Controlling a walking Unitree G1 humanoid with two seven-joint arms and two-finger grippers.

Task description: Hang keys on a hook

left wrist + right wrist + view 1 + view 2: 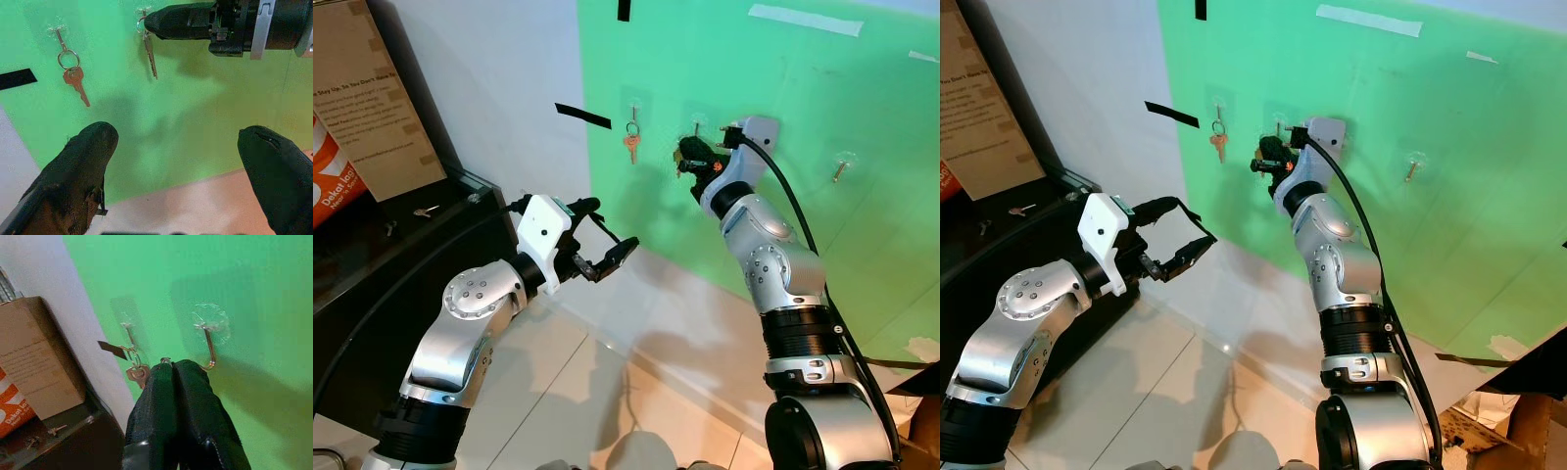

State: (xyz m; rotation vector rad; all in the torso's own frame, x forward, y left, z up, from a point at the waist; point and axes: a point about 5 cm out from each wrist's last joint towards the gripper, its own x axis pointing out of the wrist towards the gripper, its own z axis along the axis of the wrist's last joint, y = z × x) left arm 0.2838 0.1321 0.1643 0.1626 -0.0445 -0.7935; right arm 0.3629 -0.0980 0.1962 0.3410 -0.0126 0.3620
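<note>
Green wall (822,88): it carries a row of small clear hooks, with the robot standing close before it.
Black cabinet (401,245): it stands to the robot's left against the white wall, with a cardboard box (372,98) leaning on top.
Right gripper (172,369): raised to the middle hook (209,345), fingers pressed together on a key ring whose top just peeks out between the tips.
Left gripper (605,240): held out low before the wall, fingers spread wide and holding nothing.
Silver key (150,54): in the left wrist view it dangles at the middle hook beside the right fingertips; whether its ring is over the hook yet, I cannot tell.
Copper key (630,143): already hanging from the leftmost hook (58,33).
Far right hook (842,166): bare.
Progress: near the end, I judge; what remains is seating the ring, letting go and drawing back.
</note>
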